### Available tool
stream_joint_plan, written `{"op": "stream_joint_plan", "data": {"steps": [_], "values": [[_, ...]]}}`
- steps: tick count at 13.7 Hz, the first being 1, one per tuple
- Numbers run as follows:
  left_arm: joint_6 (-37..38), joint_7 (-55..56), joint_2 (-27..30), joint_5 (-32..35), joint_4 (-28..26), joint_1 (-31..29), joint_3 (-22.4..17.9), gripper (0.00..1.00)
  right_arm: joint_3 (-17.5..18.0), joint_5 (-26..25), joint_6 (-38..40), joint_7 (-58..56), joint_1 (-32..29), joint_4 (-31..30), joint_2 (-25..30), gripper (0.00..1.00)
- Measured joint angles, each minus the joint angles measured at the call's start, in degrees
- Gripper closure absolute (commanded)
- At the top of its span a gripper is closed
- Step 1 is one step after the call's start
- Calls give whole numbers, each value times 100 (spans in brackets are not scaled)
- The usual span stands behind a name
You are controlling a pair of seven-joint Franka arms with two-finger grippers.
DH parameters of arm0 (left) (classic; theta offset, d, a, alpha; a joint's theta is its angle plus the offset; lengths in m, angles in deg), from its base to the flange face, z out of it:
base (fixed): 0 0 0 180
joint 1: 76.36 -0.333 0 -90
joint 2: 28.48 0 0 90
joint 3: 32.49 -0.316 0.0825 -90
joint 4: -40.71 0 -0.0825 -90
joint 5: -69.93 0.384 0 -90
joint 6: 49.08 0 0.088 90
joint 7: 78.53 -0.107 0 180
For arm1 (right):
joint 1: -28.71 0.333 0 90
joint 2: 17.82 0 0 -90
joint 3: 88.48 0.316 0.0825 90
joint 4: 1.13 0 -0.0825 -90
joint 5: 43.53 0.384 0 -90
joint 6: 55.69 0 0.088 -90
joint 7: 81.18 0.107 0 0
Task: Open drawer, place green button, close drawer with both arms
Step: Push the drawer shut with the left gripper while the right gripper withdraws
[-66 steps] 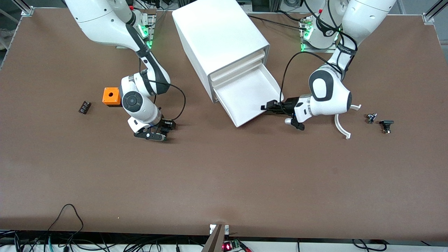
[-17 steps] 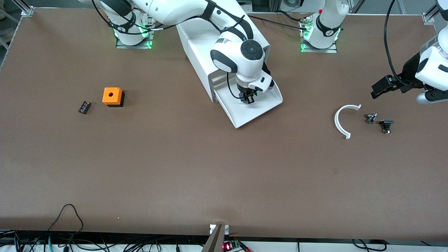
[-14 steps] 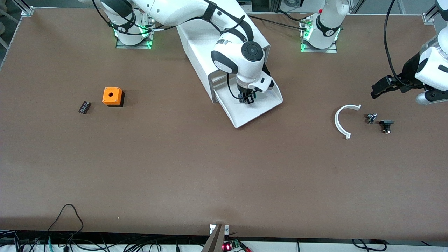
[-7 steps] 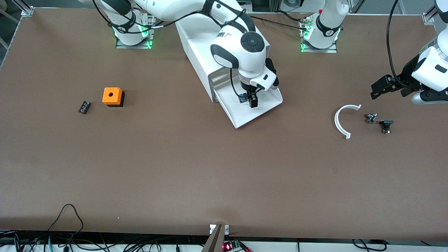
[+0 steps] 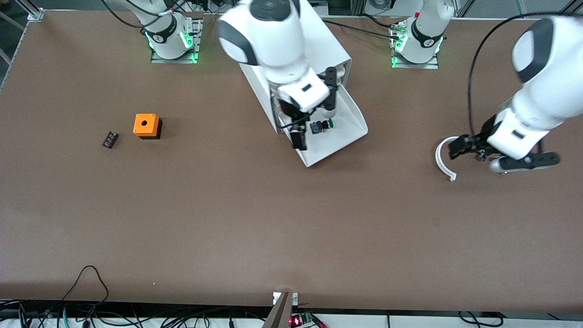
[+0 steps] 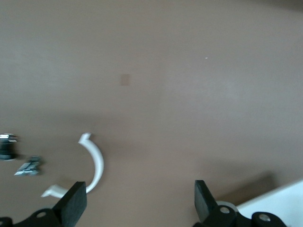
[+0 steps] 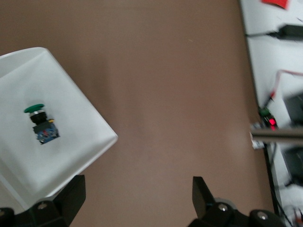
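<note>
Right pincer (image 5: 314, 109) released, up over the pulled-out white plastic tray drawer (image 5: 350, 123); brown tabletop (image 5: 273, 218). Green-capped dark-bodied button (image 5: 319, 125) lies in drawer below it. Left pincer (image 5: 457, 148) released over white curved piece (image 5: 440, 159).

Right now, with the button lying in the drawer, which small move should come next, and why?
Probably push the drawer shut. The button lies loose in it, the right gripper hangs open above it, and the left gripper is open over the white curved piece, holding nothing.
</note>
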Motion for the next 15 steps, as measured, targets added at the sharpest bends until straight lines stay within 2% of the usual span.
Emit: {"op": "stream_joint_plan", "data": {"steps": [3,7,10,12,15], "values": [[-984,957,-337,-320,-526,200,283,0,-17,20,41,1431,-630,-533,411,0],[-2239,1991,-1057,-362,-743,698,349,0,-39,19,108,3883,-1197,-981,547,0],[-3451,2577,-1569,-362,-1121,1101,363,0,-87,15,899,5709,-1498,-1174,791,0],[-4017,2927,-1903,-364,-1332,1393,366,0,-161,15,1493,6237,-1736,-1220,995,0],[-4225,3556,-2098,-364,-1478,1695,366,0,-253,19,2017,6318,-2299,-1231,1338,0]]}}
